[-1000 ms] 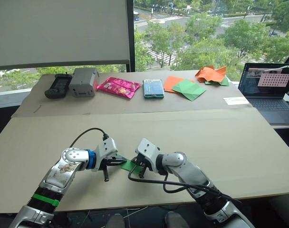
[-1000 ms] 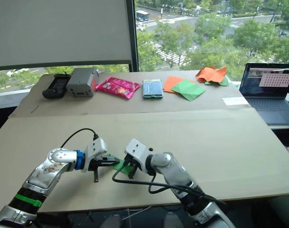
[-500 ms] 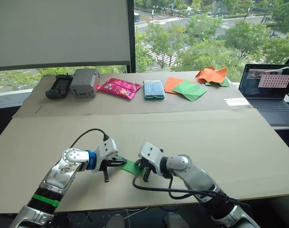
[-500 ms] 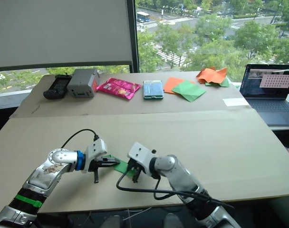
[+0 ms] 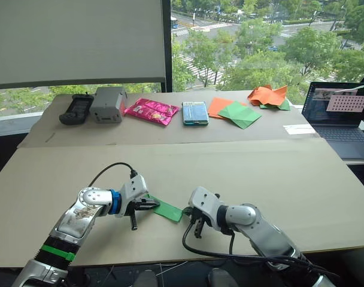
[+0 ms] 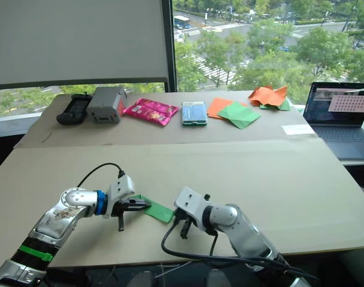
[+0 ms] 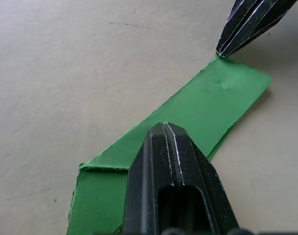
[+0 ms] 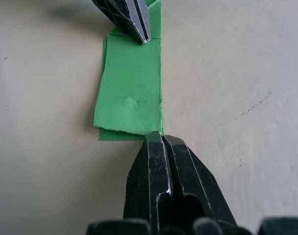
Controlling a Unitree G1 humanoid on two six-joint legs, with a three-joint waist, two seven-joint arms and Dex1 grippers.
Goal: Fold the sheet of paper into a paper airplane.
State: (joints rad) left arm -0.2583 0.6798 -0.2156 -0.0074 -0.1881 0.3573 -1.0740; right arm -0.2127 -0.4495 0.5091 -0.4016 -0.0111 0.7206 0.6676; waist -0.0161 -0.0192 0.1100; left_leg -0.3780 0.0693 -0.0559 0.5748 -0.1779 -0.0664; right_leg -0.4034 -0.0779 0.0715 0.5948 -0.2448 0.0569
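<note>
The sheet of paper point(image 5: 167, 210) is a narrow, flat, folded green strip lying on the tan table near its front edge. My left gripper point(image 5: 149, 204) is shut, and its tip presses down on the strip's left part point(image 7: 212, 107). My right gripper point(image 5: 195, 228) is also shut. Its tip rests on the table just at the strip's right end point(image 8: 132, 93), touching the edge and holding nothing. No pointed paper airplane shape shows.
On the far table stand a black device point(image 5: 73, 109), a grey box point(image 5: 107, 103), a pink packet point(image 5: 149, 110), a blue-green box point(image 5: 195, 112), flat orange and green sheets point(image 5: 233, 112) and a crumpled orange-green heap point(image 5: 267, 95). An open laptop point(image 5: 340, 116) sits at the right.
My right gripper has slid to the right along the green strip and off its end, uncovering more of the paper. The left gripper has held its place.
</note>
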